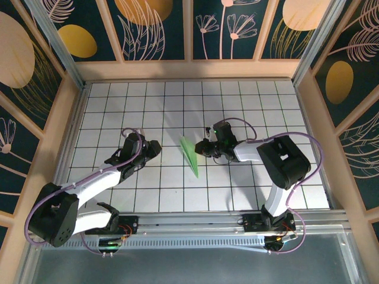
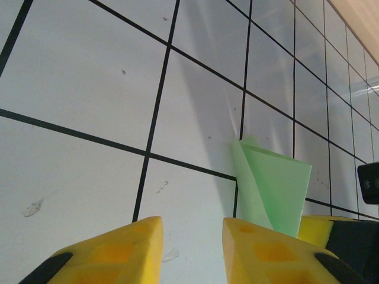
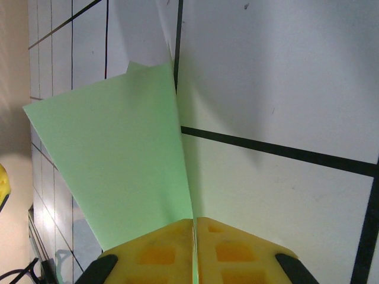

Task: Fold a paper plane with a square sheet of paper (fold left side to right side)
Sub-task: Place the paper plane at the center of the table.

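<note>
At the table's near edge the two arms rise from their bases and reach over the white gridded table [image 1: 118, 94]. Mid-table, the left gripper [image 1: 155, 147] sits low over the tiles, its yellow fingers [image 2: 118, 251] a narrow gap apart with nothing between them. Just to its right is the pale green paper plane [image 1: 189, 155], a slim wedge pointing toward the bases, one flap standing up. The right gripper [image 1: 202, 148] meets it from the right, fingers [image 3: 160, 251] pinched together on the paper's edge.

slim green paper plane [image 1: 189, 155], right fingers [image 1: 203, 150] seemingly touching
</note>
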Robot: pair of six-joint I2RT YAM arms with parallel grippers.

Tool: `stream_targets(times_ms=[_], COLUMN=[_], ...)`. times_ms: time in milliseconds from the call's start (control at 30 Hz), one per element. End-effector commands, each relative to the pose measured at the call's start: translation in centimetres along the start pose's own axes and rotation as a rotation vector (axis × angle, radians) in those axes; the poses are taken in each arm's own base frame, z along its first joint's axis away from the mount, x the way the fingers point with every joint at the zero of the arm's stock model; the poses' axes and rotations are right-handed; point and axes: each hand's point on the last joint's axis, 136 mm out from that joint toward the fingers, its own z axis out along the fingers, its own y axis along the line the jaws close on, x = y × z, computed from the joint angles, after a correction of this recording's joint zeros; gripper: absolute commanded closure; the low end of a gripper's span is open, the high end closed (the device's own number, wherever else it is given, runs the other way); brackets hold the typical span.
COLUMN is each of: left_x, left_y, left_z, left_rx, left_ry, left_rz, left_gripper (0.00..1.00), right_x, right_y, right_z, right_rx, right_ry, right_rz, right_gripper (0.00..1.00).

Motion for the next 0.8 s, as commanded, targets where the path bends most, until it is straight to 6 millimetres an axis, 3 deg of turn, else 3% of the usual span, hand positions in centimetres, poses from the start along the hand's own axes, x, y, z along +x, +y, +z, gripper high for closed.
stream_targets(times_ms=[0,367,767], left_x=[-0.8,-1.0,-2.7], left_y=[-0.9,-0.8,0.2], left_z=[0.0,-0.2,-2.4], left_rx=[0.030,0.024,-0.037], left_ry=[-0.022,-0.031,-0.134], left_rz=[-0.011,-0.008,0.028], left_gripper=[0.66,0.61,0.46], right_x=[0.1,-0.4,-1.6], right_y=[0.7,0.5,0.5], right_z=[-0.5,-1.2,-6.4], right_rx=[-0.005,0.074,0.432], right_ry=[-0.006,-0.018,-0.029], right_rz=[-0.035,-0.079,-0.291], right_gripper=[0.86,0.68,0.42])
